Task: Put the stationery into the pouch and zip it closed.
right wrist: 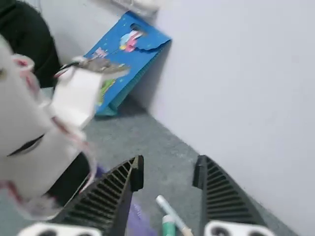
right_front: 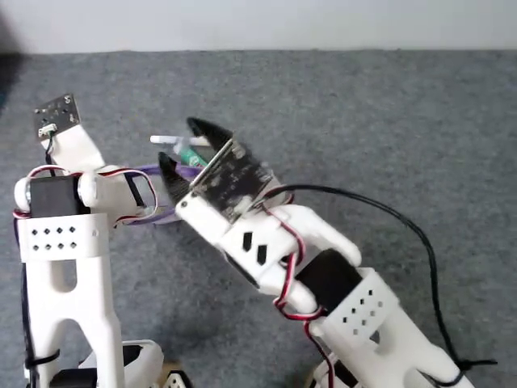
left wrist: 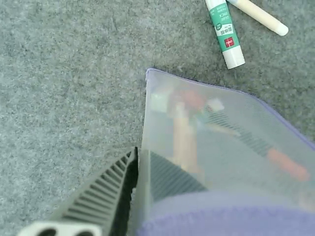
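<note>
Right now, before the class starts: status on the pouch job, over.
Left gripper jaws shut on pouch edge, stationery inside. Right gripper jaws open over glue stick and pen, both outside on carpet.

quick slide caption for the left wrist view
Left gripper clamps the pouch; glue stick and pen lie outside on carpet.

I see grey carpet (right_front: 388, 121) covering the table, a white wall (right_front: 258, 24) behind it, and a blue paper bag (right wrist: 142, 49) leaning against that wall.
</note>
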Controlling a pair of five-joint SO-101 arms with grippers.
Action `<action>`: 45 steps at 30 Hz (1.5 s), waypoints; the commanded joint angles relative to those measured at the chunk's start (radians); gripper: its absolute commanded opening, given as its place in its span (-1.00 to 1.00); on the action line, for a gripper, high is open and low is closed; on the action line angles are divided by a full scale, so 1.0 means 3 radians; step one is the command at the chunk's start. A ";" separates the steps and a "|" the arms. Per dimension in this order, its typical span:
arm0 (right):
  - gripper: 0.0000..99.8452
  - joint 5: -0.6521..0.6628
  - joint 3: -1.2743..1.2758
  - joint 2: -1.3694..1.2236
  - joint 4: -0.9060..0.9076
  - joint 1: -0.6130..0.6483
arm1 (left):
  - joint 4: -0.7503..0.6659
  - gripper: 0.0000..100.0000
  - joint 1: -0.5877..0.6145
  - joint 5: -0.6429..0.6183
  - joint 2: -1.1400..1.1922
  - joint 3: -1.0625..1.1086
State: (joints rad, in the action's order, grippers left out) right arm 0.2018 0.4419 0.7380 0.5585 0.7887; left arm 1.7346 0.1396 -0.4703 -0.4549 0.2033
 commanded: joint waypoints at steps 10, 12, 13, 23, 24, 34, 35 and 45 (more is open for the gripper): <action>-0.97 -0.0977 -0.0864 -0.0806 0.0488 -0.1291 | 0.0061 -0.97 0.0026 -0.0036 0.0000 -0.0156; -0.97 -0.1059 -0.1074 -0.1087 0.0795 -0.1337 | 0.0061 -0.97 0.0118 -0.0036 0.0000 -0.0156; -0.97 -0.1069 -0.1197 -0.1230 0.0944 -0.1353 | 0.0061 -0.97 0.0184 -0.0031 -0.0005 -0.0156; -0.96 -0.1054 -0.2654 -0.2867 0.1895 -0.1327 | 0.0072 -0.97 0.0389 -0.0020 -0.0005 -0.0151; -0.96 -0.1054 -0.2839 -0.3041 0.2002 -0.1327 | 0.0072 -0.97 0.0363 -0.0020 -0.0005 -0.0141; -0.96 -0.0880 -0.4577 -0.4539 0.2862 -0.1020 | 0.0066 -0.97 0.0169 -0.0020 0.0000 0.0187; -0.96 -0.0854 -0.4700 -0.4657 0.2867 -0.0995 | 0.0066 -0.97 0.0169 -0.0020 0.0000 0.0207; -0.72 -0.0573 -0.5657 -0.5710 0.2831 -0.0724 | 0.0066 -0.97 0.0169 -0.0020 0.0000 0.0279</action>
State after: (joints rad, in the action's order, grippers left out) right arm 0.0115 -1.1523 -0.9375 1.4116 0.5600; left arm 1.7254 0.2025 -0.4703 -0.4687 0.2708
